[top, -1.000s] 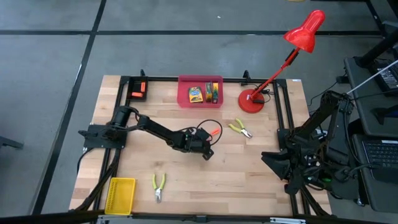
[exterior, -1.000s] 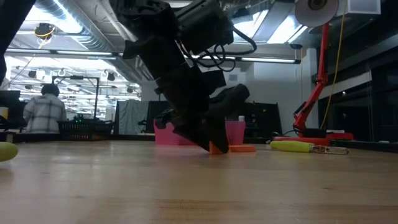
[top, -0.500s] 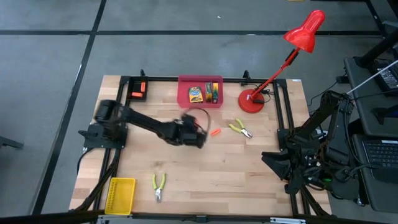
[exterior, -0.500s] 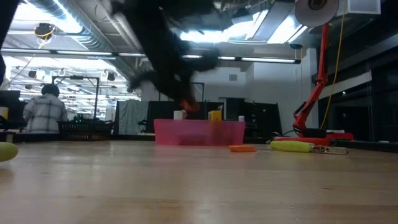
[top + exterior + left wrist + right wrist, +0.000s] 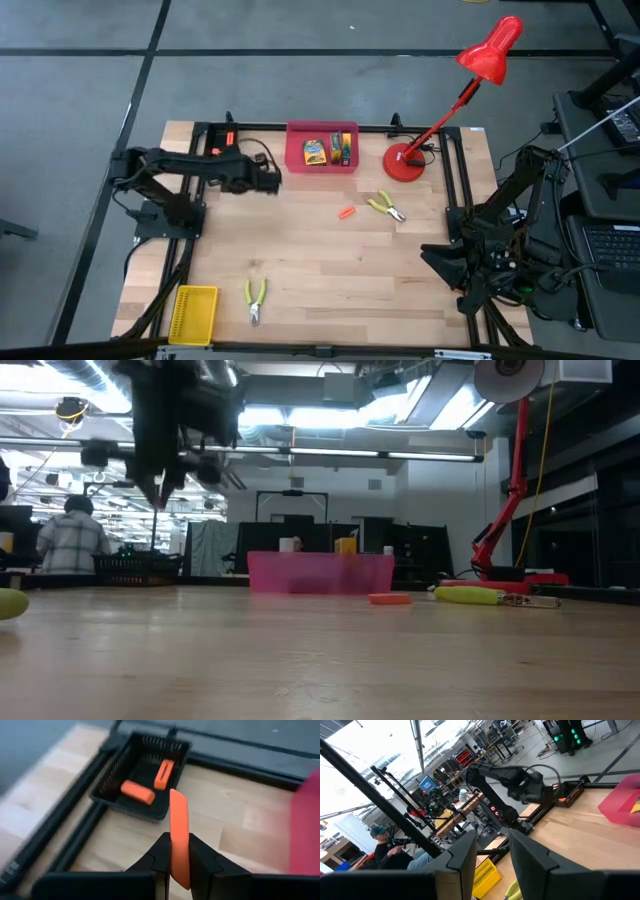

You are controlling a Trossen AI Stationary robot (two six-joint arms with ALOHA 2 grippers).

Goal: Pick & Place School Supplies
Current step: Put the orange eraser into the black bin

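The left claw is closed on an orange stick, which stands up between its two dark fingers. In the high view this claw hangs above the back left part of the wooden table. Just ahead of it lies a small black tray at the table's back left corner, and inside this tray lie two more orange sticks, apart from each other. To the claw's right side stands a pink bin, with three boxes lying inside it.

One more orange stick lies loose on the table, well to the right of the left claw and near a pair of green-handled pliers. Another pair of pliers lies near the front edge, beside a yellow tray. A red desk lamp stands at the back right.

The right claw waits above the right part of the table, with its fingers apart and nothing between them. In the low view a person in a checked shirt shows in the room behind.
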